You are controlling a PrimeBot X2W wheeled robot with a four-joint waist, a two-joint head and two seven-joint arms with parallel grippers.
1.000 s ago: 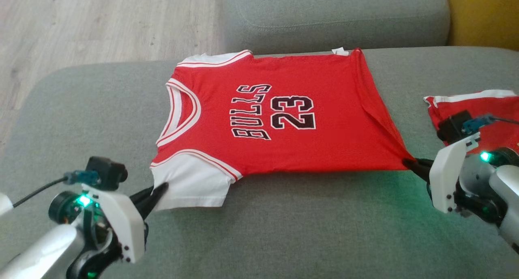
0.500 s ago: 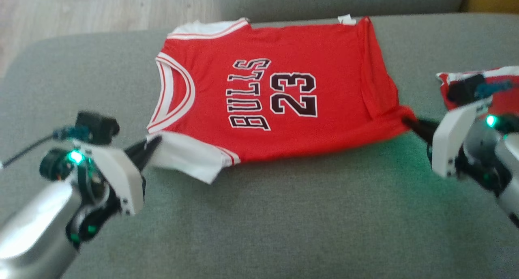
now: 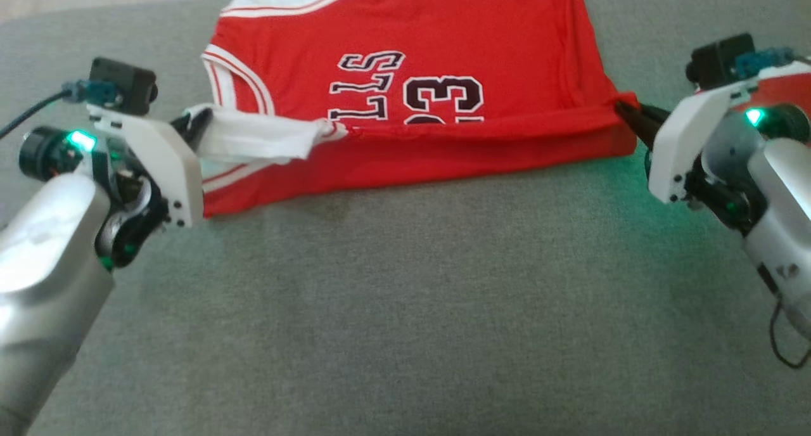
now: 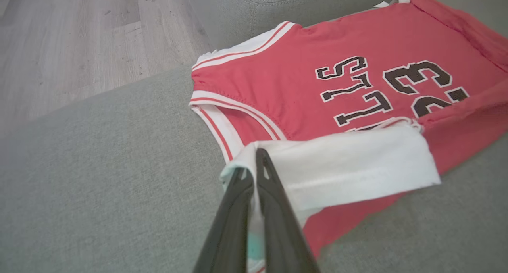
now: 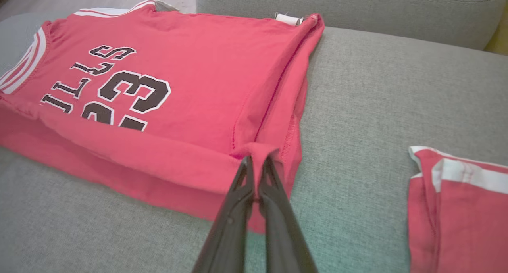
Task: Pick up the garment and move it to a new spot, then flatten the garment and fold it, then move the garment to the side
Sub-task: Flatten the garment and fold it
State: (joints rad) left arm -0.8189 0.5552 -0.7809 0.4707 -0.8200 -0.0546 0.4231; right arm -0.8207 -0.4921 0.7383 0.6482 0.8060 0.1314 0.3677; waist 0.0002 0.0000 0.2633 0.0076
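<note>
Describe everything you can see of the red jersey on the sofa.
The red jersey looks like soft knit fabric, with white short sleeves, red-and-white striped trim at neck and armholes, and black white-edged lettering and a number on the chest, partly hidden. It lies chest-up on the gray sofa cushion, neck toward the robot's left. Its near edge is raised and turned over: the left claw, shut, pinches the near white sleeve; the right claw, shut, pinches the red hem corner.

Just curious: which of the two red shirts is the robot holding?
The spread-out jersey printed 23: the left gripper and right gripper pinch its near edge. The folded red garment lies apart, untouched.
</note>
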